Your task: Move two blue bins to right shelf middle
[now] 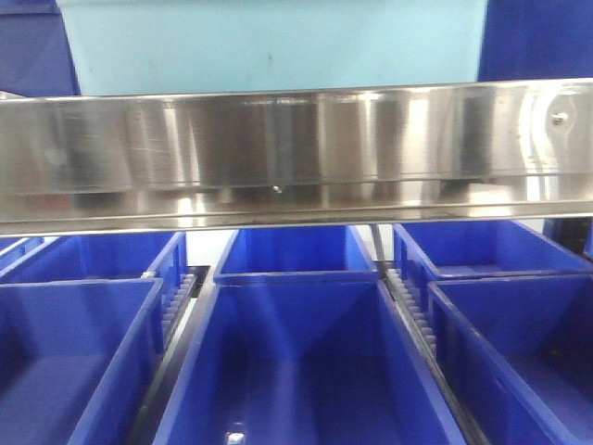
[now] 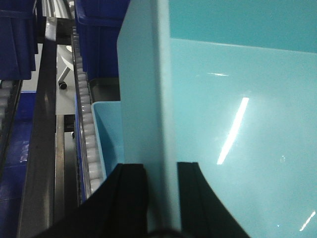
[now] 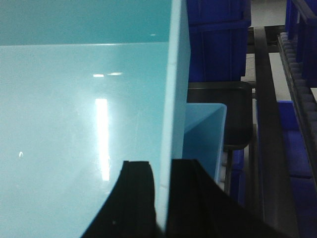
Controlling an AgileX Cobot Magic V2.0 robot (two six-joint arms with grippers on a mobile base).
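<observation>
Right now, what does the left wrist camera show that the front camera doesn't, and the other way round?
Left wrist only: black fingers clamped on the light bin wall, a second light bin showing a corner past it, and a roller track. Front only: a steel beam across the view, with open dark blue bins beneath it. Both: the light bin and dark blue bins.

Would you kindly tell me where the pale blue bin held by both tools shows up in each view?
Front: pale blue bin along the top, above the steel rail.
Left wrist: fills the right, wall in left tool.
Right wrist: fills the left, wall in right tool.
Shared landmark: dark blue bins.
</observation>
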